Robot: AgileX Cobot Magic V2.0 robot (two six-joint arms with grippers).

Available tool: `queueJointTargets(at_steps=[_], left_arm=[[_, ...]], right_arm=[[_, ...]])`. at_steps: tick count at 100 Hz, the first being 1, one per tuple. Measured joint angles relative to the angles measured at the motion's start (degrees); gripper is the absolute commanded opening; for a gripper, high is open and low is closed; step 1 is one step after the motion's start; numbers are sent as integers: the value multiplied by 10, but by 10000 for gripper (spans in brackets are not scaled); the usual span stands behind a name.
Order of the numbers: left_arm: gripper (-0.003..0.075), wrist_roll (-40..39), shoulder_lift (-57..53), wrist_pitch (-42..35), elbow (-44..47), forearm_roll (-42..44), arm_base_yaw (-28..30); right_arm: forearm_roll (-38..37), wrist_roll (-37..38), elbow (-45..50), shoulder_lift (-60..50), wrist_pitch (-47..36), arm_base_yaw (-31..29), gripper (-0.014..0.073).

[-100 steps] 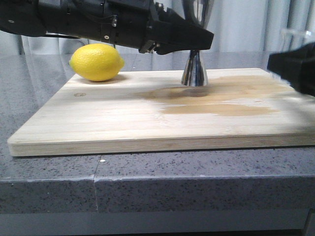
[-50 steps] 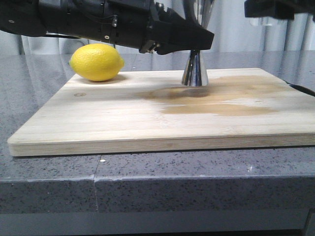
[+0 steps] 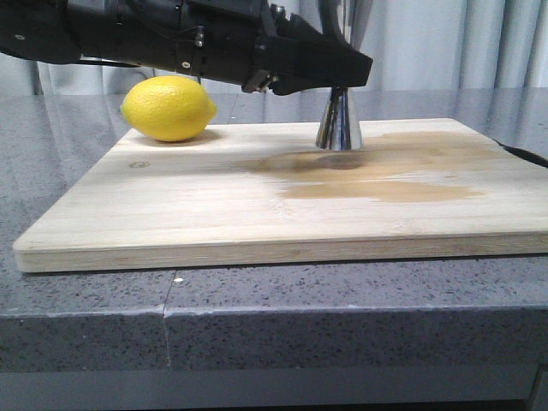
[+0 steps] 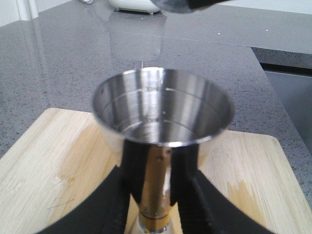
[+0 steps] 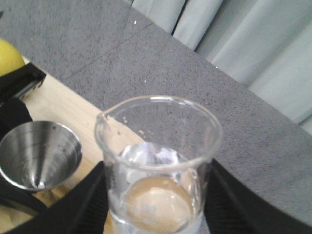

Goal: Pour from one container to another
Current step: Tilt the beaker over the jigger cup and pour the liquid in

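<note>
On the wooden board (image 3: 257,197), the steel jigger (image 3: 339,120) stands upright, its waist clenched by the left gripper (image 4: 156,204). The right gripper (image 5: 156,204) grasps the glass beaker (image 5: 158,161), raised just beside the jigger's open cup.

My left arm (image 3: 154,38) is a boxy matte-black housing studded with small silver screws, with a thin dark cable running along its side, and it narrows to a flat black wedge at the left gripper (image 3: 342,67). In my wrist views my fingers (image 4: 105,204) are ridged, matte black and tapering, the right ones (image 5: 87,204) the same.
</note>
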Motion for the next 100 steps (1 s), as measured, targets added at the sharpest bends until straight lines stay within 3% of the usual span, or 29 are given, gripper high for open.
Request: queueJointTargets(at_steps=[21, 42, 100], left_arm=[[188, 0, 0, 0, 0, 0, 0], [188, 0, 0, 0, 0, 0, 0], [188, 0, 0, 0, 0, 0, 0]], right_arm=[[0, -86, -72, 40, 108, 25, 318], [0, -160, -116, 77, 162, 30, 318], [0, -328, -130, 90, 180, 30, 318]])
